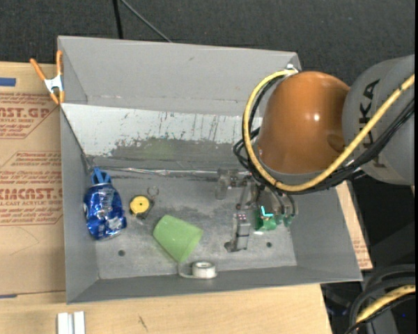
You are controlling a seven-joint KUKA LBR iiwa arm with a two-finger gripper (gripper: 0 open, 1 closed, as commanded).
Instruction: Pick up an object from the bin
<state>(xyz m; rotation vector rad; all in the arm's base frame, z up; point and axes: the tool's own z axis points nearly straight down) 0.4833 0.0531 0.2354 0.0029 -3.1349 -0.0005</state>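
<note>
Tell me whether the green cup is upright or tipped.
Tipped. The green cup lies on its side on the bin floor, its curved wall facing the camera.

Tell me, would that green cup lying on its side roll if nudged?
Probably: the green cup rests on its round wall, so a nudge should roll it, likely in a curve since it tapers. It looks like thin plastic, so probably light. The white ring beside it might stop it.

I've got a pale green cup [176, 237] tipped on its side mid-floor, a small white ring [203, 270] just beside it. Far left, a crumpled blue packet [103, 209] and a little yellow disc [138, 205] sit close together.
</note>
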